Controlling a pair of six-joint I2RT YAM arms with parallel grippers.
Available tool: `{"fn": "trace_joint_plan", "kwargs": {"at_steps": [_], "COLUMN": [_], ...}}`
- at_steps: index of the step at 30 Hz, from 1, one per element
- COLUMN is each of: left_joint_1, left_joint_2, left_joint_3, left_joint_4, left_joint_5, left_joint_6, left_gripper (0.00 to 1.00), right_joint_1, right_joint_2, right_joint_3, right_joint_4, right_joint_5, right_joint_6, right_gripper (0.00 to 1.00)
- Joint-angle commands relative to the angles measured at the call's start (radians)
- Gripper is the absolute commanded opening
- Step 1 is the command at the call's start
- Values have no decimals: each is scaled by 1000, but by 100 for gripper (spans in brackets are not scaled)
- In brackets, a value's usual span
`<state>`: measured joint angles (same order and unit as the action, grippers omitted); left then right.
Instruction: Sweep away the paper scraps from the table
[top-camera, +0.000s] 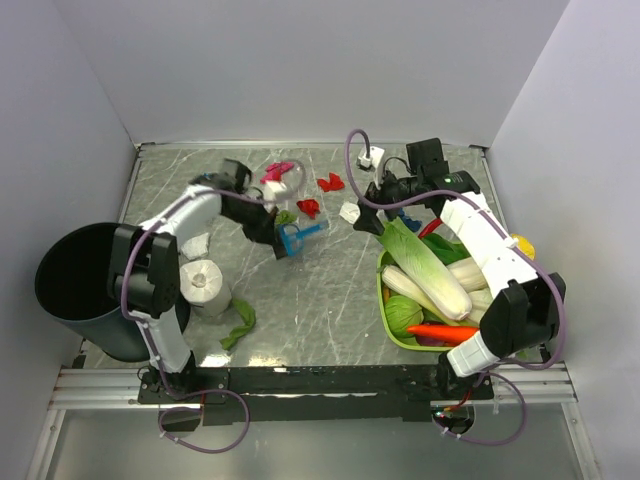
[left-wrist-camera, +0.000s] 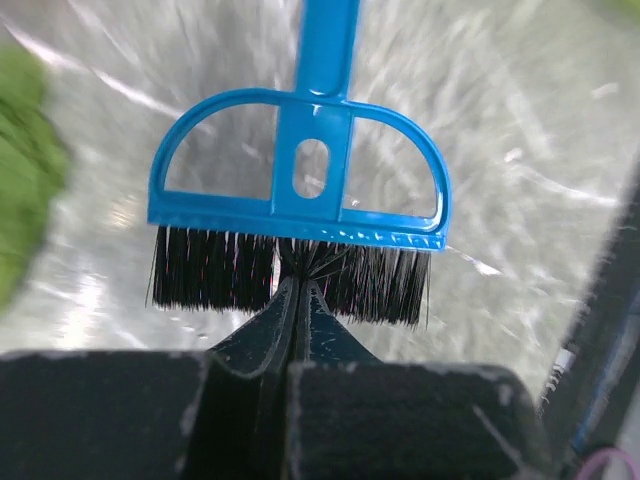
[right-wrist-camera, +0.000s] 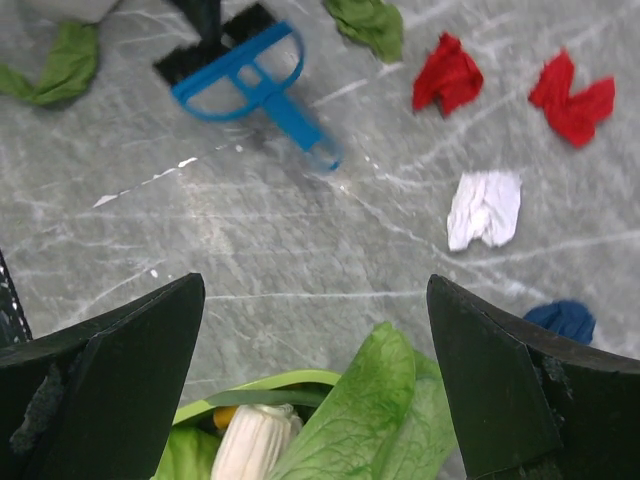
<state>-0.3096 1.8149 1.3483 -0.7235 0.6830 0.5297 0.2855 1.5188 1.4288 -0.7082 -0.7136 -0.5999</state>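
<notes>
The left pincer (left-wrist-camera: 296, 292) is clamped on the bristle end of the blue hand brush (left-wrist-camera: 300, 190), and the right pincer (right-wrist-camera: 315, 285) hangs with its jaws wide apart above the lettuce (right-wrist-camera: 380, 400). On the grey bench (top-camera: 330, 290) the paper scraps (top-camera: 309, 207), red, white, green, blue and magenta, lie scattered just beyond the brush toward the far middle. By that showing the sweeping has hardly begun, and every scrap is left to clear.
</notes>
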Motion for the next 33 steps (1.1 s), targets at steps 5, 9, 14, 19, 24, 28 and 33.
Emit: {"fn": "trace_joint_plan", "kwargs": {"at_steps": [5, 9, 14, 19, 24, 28, 33], "left_joint_1": [116, 118, 118, 118, 118, 118, 129], "left_joint_2": [147, 175, 224, 202, 195, 189, 182], "left_joint_3": [359, 387, 466, 443, 433, 436, 445], "left_joint_4": [-456, -527, -646, -646, -645, -648, -646], "left_joint_5": [434, 451, 461, 464, 469, 471, 477], "left_joint_6": [319, 384, 460, 474, 474, 474, 481], "left_gripper": [1, 1, 1, 1, 1, 1, 1], "right_joint_1": [30, 78, 170, 233, 276, 284, 285], "right_joint_2": [-34, -16, -6, 43, 73, 125, 122], "right_joint_3": [-16, -24, -74, -59, -80, -64, -128], "right_joint_4": [18, 108, 230, 230, 305, 303, 421], "right_joint_5": [-95, -73, -34, 0, 42, 95, 143], "right_joint_6": [-216, -294, -447, -630, -712, -767, -761], "right_gripper": [100, 100, 94, 92, 85, 78, 51]}}
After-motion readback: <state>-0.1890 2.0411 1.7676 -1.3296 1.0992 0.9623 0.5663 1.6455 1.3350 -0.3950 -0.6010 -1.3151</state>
